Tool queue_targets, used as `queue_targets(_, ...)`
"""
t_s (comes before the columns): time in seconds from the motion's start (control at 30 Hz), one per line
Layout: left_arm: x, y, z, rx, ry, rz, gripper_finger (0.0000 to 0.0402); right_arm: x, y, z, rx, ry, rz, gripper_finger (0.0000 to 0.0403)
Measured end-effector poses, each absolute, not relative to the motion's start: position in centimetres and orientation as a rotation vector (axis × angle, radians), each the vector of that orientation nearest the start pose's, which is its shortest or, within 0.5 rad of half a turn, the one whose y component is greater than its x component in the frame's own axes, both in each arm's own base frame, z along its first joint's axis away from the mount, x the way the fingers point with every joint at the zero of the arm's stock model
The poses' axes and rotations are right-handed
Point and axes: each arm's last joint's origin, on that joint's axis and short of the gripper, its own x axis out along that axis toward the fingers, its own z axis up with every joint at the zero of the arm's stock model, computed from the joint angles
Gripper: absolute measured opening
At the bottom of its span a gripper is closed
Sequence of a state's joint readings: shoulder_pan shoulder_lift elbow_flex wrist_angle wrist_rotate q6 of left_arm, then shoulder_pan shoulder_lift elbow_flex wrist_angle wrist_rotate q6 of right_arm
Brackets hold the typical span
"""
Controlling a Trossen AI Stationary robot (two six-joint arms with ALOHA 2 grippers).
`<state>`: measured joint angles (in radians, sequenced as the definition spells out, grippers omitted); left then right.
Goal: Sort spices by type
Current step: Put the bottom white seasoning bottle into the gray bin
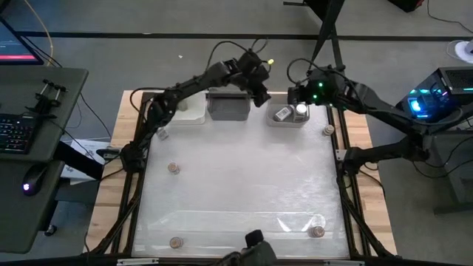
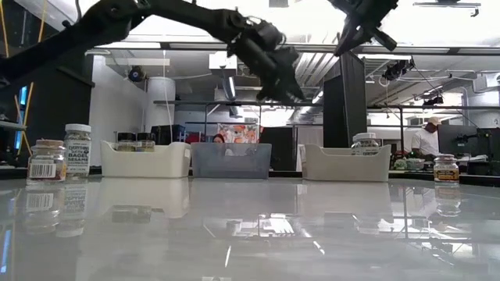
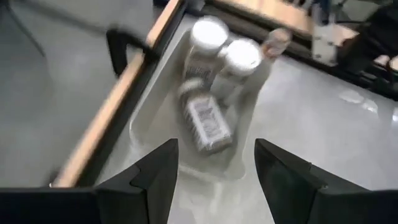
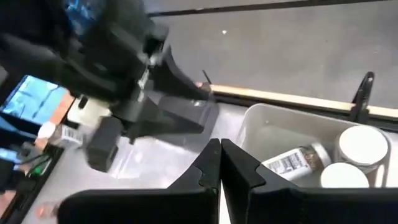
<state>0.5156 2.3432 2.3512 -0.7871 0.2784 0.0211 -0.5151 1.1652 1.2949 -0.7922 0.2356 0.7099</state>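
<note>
My left gripper [image 3: 216, 149] hangs open and empty above the white bin [image 3: 149, 118] at the table's far right [image 1: 288, 118]. In that bin two white-capped spice jars [image 3: 225, 46] stand upright and a third jar [image 3: 205, 121] lies on its side on the bin's floor. My right gripper [image 4: 219, 160] is shut and empty, raised just over the same bin's far side [image 1: 299, 94]. Dark-capped jars [image 2: 136, 140] stand in the white bin at the far left [image 2: 146, 160]. Loose jars stand on the table [image 1: 173, 168], [image 1: 176, 241], [image 1: 318, 231], [image 1: 328, 131].
A grey bin [image 1: 229, 107] stands between the two white ones along the far edge. Three jars [image 2: 47, 160] stand at the table's left side and two [image 2: 446, 168] at its right. The table's middle [image 1: 244, 177] is bare. A person shows in the room behind.
</note>
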Motion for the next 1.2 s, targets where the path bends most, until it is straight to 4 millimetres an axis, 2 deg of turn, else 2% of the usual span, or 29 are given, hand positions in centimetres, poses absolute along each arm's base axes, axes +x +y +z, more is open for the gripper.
queue_targets(0.17,46.4,25.3,26.1,-0.423,0.722,0.211,0.0224,18.6,-12.3,38.2,0.763,0.352,-0.959,0.0002)
queue_targets(0.37,49.9,22.9,23.9,-0.429,0.634,0.108,0.0281,18.3,-12.6,38.2,0.777,0.341,-0.976,0.002)
queue_targets(0.53,51.7,21.2,22.1,-0.353,0.629,0.215,0.0311,18.2,-12.6,38.2,0.78,0.345,-0.979,0.0039)
queue_targets(0.73,52.4,20.6,20.9,-0.278,0.649,0.348,0.0316,18.2,-12.6,38.2,0.797,0.343,-0.978,0.0051)
queue_targets(0.93,52.1,21.2,19.9,-0.302,0.691,0.35,0.0315,18.2,-12.5,38.2,0.809,0.342,-0.97,0.0051)
queue_targets(1.0,51.3,21.6,20.9,-0.314,0.707,0.334,0.0314,18.2,-12.5,38.1,0.809,0.343,-0.97,0.0051)
queue_targets(1.07,50.1,22.2,23.0,-0.301,0.714,0.293,0.0308,18.2,-12.6,38.1,0.81,0.35,-0.975,0.0051)
queue_targets(1.2,45.4,24.9,27.8,-0.317,0.763,0.281,0.0285,18.0,-13.4,37.9,0.811,0.35,-1.006,0.0051)
